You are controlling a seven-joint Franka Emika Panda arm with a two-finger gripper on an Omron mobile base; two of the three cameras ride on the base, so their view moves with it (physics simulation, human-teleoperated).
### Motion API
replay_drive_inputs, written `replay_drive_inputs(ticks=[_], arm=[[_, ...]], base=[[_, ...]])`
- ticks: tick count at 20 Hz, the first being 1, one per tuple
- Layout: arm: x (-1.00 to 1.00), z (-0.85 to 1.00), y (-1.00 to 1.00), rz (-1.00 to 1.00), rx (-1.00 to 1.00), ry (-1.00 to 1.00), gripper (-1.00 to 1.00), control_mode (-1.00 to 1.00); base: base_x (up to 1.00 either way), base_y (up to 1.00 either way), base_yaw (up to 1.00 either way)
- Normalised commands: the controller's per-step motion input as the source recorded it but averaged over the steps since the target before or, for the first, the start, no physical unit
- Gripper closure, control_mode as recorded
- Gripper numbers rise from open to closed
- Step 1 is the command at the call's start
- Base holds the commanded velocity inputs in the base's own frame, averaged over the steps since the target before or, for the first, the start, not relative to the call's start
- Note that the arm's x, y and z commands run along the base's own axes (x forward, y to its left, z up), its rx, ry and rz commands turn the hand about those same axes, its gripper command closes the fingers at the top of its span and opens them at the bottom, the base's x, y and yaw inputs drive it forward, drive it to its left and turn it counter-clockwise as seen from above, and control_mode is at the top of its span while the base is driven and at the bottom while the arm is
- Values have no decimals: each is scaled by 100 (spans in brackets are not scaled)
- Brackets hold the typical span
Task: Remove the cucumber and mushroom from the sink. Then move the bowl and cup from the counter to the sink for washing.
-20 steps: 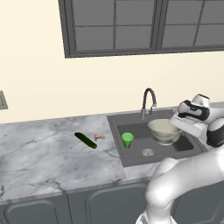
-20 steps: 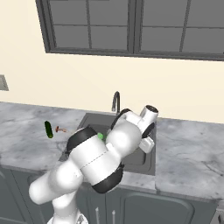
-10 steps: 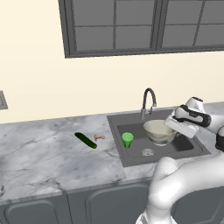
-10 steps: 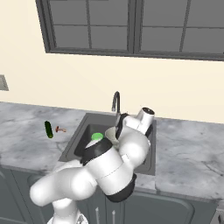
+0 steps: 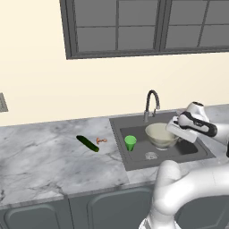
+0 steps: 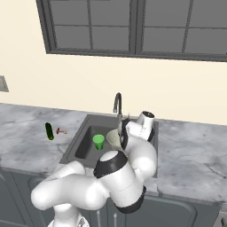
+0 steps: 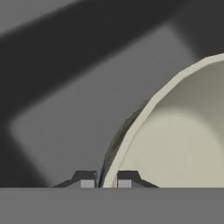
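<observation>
Two pincer [image 7: 106, 183] fingertips clamp the bowl [image 7: 175, 144] rim, seen hand-close

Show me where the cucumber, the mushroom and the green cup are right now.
cucumber [image 5: 87, 143]: left base view, middle of its dark green body, lying on the counter.
mushroom [image 5: 101, 141]: left base view, its orange-brown cap, just right of the cucumber.
cup [image 5: 130, 143]: left base view, its green side wall, standing in the sink.

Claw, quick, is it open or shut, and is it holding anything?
Claw: shut on the rim of the wide, round, pale beige bowl, held inside the dark grey sink.
</observation>
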Motion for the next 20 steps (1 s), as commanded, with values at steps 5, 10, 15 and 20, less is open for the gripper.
replay_drive_inputs(ticks=[5, 10, 15, 20], arm=[[16, -20, 14, 0, -1, 0, 100, -100], [19, -5, 23, 0, 0, 0, 100, -100], [10, -6, 32, 0, 0, 0, 100, -100], [4, -3, 38, 0, 0, 0, 100, -100]], base=[[0, 0, 0], [0, 0, 0], [0, 0, 0], [0, 0, 0]])
